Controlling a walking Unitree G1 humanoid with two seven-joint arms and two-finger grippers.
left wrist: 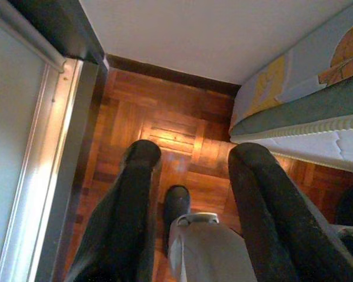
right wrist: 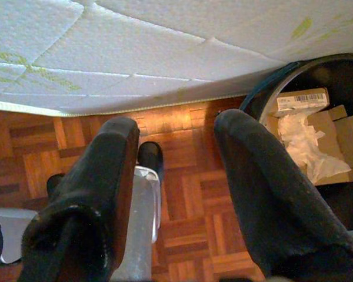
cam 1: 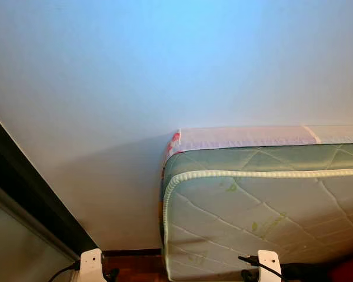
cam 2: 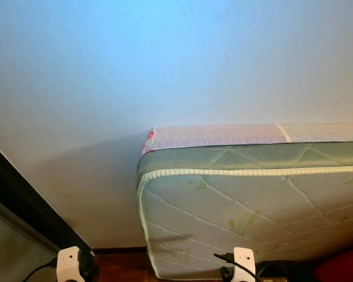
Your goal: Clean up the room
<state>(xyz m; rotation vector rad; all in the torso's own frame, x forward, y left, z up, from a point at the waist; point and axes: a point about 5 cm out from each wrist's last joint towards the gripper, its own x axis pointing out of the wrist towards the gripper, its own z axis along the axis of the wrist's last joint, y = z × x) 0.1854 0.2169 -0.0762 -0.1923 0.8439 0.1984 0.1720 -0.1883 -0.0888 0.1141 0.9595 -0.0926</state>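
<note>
I see the mattress (cam 1: 265, 205) lower right, leaning against the wall (cam 1: 135, 76). My left gripper (left wrist: 191, 158) and right gripper (right wrist: 173, 138) hang released, empty; bin (right wrist: 317, 129) of rubbish beside.

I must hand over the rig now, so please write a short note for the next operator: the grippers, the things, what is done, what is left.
Left gripper: open, holds nothing, hangs over the parquet floor beside the mattress.
Right gripper: open, holds nothing, beside the dark bin.
The bin holds cardboard pieces and crumpled paper.
The mattress leans against the white wall.
Done: cannot tell. Left: find items to tidy.
</note>
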